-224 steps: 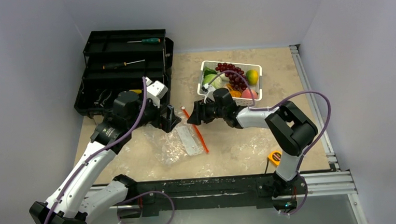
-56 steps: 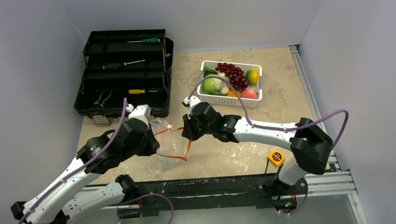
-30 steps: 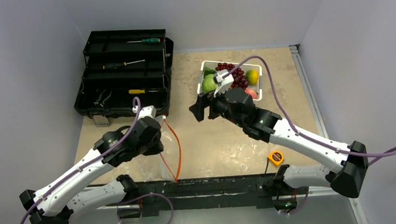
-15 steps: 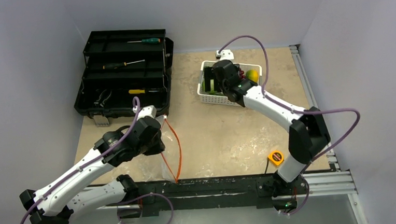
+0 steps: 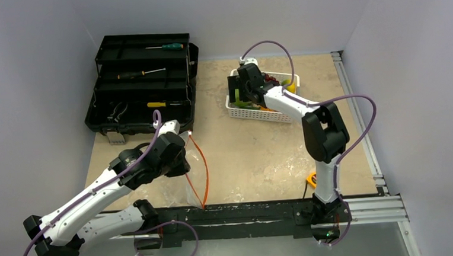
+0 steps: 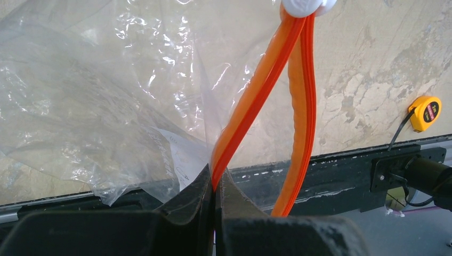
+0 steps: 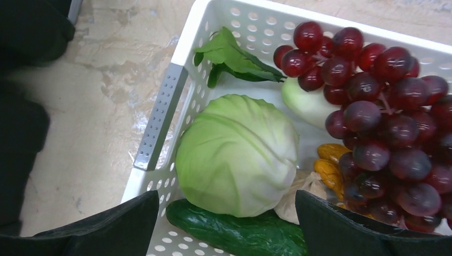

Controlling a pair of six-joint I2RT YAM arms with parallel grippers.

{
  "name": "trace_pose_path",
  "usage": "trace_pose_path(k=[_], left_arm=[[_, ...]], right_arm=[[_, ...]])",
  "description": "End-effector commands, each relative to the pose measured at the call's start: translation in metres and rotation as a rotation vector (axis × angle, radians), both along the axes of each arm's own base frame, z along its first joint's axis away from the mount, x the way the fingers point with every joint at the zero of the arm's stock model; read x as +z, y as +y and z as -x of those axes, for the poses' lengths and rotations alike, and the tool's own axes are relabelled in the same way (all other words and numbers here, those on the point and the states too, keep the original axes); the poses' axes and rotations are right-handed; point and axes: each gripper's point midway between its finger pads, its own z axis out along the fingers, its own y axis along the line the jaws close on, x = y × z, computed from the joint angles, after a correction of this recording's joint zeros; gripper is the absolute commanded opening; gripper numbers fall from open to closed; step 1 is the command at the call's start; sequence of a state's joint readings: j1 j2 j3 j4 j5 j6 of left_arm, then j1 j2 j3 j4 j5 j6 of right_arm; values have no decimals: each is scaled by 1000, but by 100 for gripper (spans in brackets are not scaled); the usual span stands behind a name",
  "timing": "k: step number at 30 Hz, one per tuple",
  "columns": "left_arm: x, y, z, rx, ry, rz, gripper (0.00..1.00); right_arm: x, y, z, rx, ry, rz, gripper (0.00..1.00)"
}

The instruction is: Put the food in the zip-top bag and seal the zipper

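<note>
Top: my left gripper (image 5: pixel 185 165) is pinched shut on the zipper (image 5: pixel 202 171), holding the zip-top bag (image 5: pixel 177 193) mouth up off the table (image 5: pixel 255 156) near the front edge. My right gripper (image 5: pixel 243 94) is over the left end of the basket (image 5: pixel 270 112).

Left wrist: jaws tight on one orange zipper track. The other track loops free beside it, white slider (image 6: pixel 304 5) at the top, clear film to the left.

Right wrist: fingers (image 7: pixel 117 224) spread wide, gripping nothing, just above the cabbage (image 7: pixel 237 154). Cucumber (image 7: pixel 234 232) and grapes (image 7: pixel 384 122) sit in the basket too.
</note>
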State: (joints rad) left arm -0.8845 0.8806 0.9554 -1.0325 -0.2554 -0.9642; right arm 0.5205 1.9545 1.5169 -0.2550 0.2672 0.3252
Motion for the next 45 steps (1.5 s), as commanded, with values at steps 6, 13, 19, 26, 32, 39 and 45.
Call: trace_pose_path(k=[6,13,19,26,32,39,45], left_arm=[[5,-7,-3,15,-10,48,0],[5,-7,-3,17,-7,46,0],[7,-8,-2,14,-8,55,0],[5,-8,-3,13,0,48,0],[5,-9,-3,10,0,49,0],[7,-10,-3,8,-2,49,0],[6,-12,-5,4,0,46,0]], right_arm=[[-5,4,-27,26,-53,65,99],[-16,2,-36,28,-62,110,99],[-17,2,-40,31,-89,115,99],[-19,2,-43,42,-106,129,99],[-21,4,-43,75,-122,141,99],[-26,-1,-42,66,-111,171,75],[-6,-3,-31,73,-169,139,42]])
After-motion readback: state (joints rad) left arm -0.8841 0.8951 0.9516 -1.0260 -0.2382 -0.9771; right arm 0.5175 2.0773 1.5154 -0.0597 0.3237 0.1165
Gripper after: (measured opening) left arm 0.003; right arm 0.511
